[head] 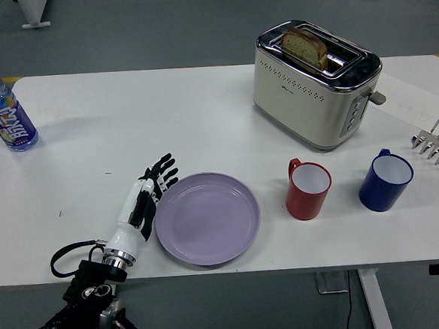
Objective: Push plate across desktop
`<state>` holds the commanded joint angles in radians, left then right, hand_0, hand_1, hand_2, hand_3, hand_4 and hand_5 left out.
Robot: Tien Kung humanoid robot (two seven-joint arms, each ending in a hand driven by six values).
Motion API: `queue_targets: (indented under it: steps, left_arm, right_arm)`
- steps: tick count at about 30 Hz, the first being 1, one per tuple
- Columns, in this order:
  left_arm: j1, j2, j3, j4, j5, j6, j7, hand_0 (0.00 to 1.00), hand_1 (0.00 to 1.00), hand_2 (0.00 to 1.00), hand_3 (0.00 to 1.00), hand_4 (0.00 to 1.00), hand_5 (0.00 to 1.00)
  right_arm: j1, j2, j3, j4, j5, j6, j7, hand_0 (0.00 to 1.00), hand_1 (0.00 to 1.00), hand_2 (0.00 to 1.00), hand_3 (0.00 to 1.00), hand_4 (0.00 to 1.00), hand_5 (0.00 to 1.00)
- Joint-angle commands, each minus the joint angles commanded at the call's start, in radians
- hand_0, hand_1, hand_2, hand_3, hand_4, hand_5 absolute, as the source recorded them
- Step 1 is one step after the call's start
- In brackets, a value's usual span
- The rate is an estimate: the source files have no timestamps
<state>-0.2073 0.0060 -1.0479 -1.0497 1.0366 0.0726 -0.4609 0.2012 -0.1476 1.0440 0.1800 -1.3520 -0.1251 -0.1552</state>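
A lilac plate [207,219] lies flat near the table's front edge, left of the red mug. My left hand [149,186] is turned on its side low at the table against the plate's left rim, fingers stretched out and pointing away from me, holding nothing. Its white forearm [125,233] runs back over the near edge to the black arm below. The right arm does not show.
A red mug [308,189] stands just right of the plate, a blue mug [385,180] beyond it. A cream toaster [315,84] with bread sits behind them. A water bottle [3,110] is at the far left, a metal rack [438,143] at the right edge.
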Motion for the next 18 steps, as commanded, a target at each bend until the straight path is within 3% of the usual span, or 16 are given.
queue_targets:
  steps: [4, 10, 13, 14, 18]
  left_arm:
    - [-0.001, -0.004, -0.02, 0.0, 0.005, 0.003, 0.0, 0.824, 0.878, 0.92, 0.888, 0.618, 0.998]
    - [-0.004, -0.006, -0.112, -0.013, 0.036, 0.012, 0.007, 0.822, 0.875, 0.915, 0.879, 0.618, 0.998]
    - [-0.003, -0.001, -0.193, -0.027, 0.083, 0.01, 0.03, 0.822, 0.875, 0.915, 0.879, 0.618, 0.998]
    - [-0.002, 0.001, -0.218, -0.031, 0.094, 0.008, 0.035, 0.797, 0.83, 0.868, 0.816, 0.618, 0.998]
    - [0.002, 0.018, -0.309, -0.047, 0.13, -0.013, 0.056, 0.797, 0.83, 0.868, 0.816, 0.618, 0.998]
  right_arm:
    - [0.001, 0.0, 0.0, 0.0, 0.001, 0.0, 0.0, 0.637, 0.604, 0.668, 0.609, 0.18, 0.119]
    - [0.002, 0.0, 0.002, 0.0, -0.002, 0.0, 0.0, 0.637, 0.604, 0.668, 0.609, 0.18, 0.118]
    - [0.002, 0.0, 0.002, 0.0, -0.002, 0.0, 0.0, 0.637, 0.604, 0.668, 0.609, 0.18, 0.118]
    - [0.002, 0.0, 0.002, 0.0, -0.002, 0.0, 0.0, 0.637, 0.604, 0.668, 0.609, 0.181, 0.118]
    - [0.003, 0.0, 0.003, 0.0, -0.003, -0.001, 0.0, 0.637, 0.604, 0.668, 0.609, 0.181, 0.118]
